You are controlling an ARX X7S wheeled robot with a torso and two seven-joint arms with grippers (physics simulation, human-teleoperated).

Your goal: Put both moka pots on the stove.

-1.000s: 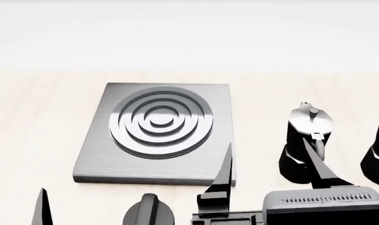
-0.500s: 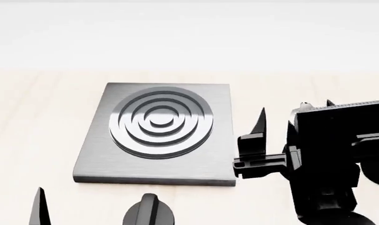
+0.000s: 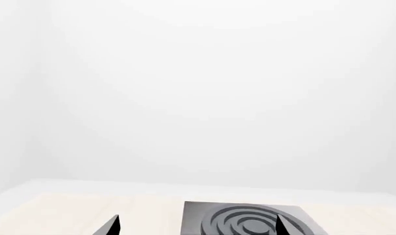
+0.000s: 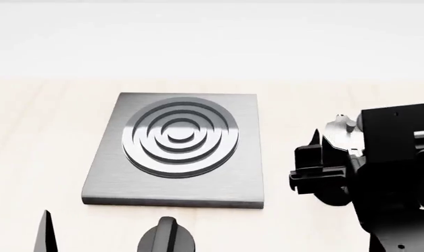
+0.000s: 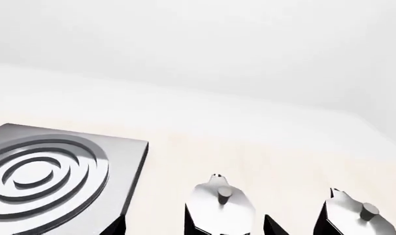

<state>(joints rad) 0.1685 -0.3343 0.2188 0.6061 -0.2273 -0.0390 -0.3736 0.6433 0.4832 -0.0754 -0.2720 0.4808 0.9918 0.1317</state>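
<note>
Pale wood table (image 4: 44,131), grey stove (image 4: 180,184), white walls (image 3: 198,98)

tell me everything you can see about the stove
The stove is a flat square plate of brushed grey metal with rounded corners and a thin edge. A raised burner of shiny concentric rings sits at its middle. It lies flat on the pale wooden table. Nothing stands on it; both pots are off to its right.
</note>
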